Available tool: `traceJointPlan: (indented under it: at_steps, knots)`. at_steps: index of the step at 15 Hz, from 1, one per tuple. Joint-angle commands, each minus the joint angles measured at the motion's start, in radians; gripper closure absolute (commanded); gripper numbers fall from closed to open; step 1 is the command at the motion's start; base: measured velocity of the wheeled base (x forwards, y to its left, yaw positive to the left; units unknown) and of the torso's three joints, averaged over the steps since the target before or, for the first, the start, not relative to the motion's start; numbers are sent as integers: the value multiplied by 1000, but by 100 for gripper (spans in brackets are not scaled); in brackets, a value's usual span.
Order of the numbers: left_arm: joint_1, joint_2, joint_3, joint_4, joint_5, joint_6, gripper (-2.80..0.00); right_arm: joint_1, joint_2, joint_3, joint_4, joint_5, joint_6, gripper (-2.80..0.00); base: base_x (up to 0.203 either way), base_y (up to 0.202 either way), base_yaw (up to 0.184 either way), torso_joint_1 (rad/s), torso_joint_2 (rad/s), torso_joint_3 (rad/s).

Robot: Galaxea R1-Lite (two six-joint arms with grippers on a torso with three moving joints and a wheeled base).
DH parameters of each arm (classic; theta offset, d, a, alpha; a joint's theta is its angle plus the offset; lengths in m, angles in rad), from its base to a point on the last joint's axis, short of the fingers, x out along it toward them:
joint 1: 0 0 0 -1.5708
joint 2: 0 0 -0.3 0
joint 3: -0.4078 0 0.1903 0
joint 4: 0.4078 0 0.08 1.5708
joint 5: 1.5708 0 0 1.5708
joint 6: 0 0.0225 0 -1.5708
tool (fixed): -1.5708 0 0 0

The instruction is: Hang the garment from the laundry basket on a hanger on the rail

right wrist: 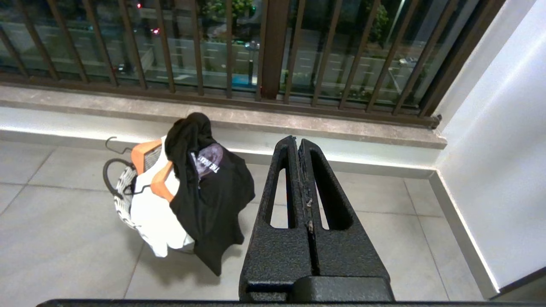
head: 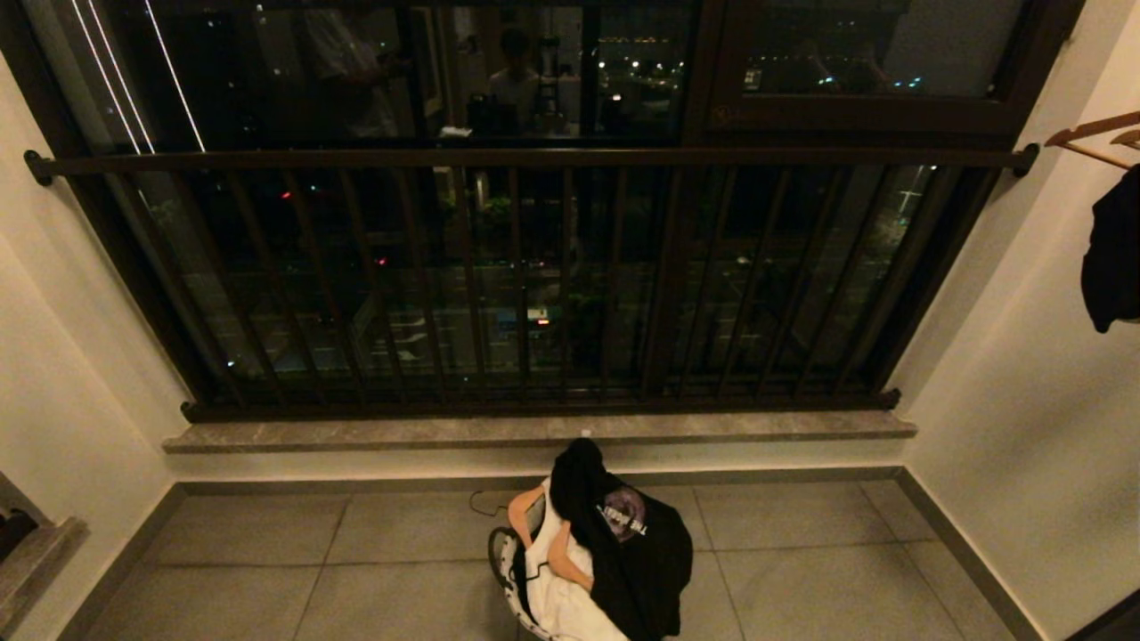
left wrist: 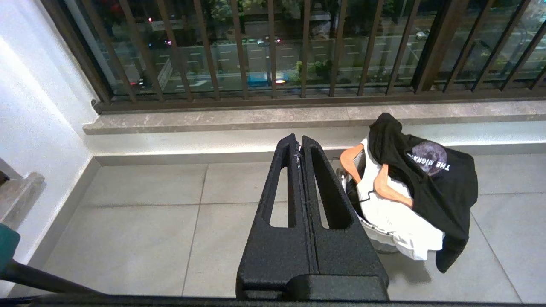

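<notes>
The laundry basket point(head: 501, 554) stands on the tiled floor below the window sill, low in the head view. A black garment point(head: 643, 556) with a round print is draped over its top and side. A white garment point(head: 563, 598) lies under it, with two orange wooden hangers point(head: 526, 511) poking out. My left gripper point(left wrist: 298, 141) is shut and empty, in the air to the left of the basket point(left wrist: 377, 233). My right gripper point(right wrist: 297, 143) is shut and empty, to the right of the basket point(right wrist: 121, 200). Neither arm shows in the head view. No clothes rail is in view.
A dark brown guard handrail point(head: 534, 158) with vertical bars spans the window above a stone sill point(head: 534, 432). White walls close in both sides. On the right wall a wooden hanger point(head: 1094, 133) and a dark garment point(head: 1113, 258) hang. A low step point(head: 36, 552) sits at the left.
</notes>
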Motion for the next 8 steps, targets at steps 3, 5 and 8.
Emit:
traceJointPlan:
  at_steps: [3,5,8]
  knots:
    - [0,0,0,0,0,-1,0,0,2,0,0,1,-2,0,0,0,0,0,0,0]
    - [1,1,0,0,0,-1,0,0,2,0,0,1,-2,0,0,0,0,0,0,0]
    - [0,1,0,0,0,-3,0,0,2,0,0,1,-2,0,0,0,0,0,0,0]
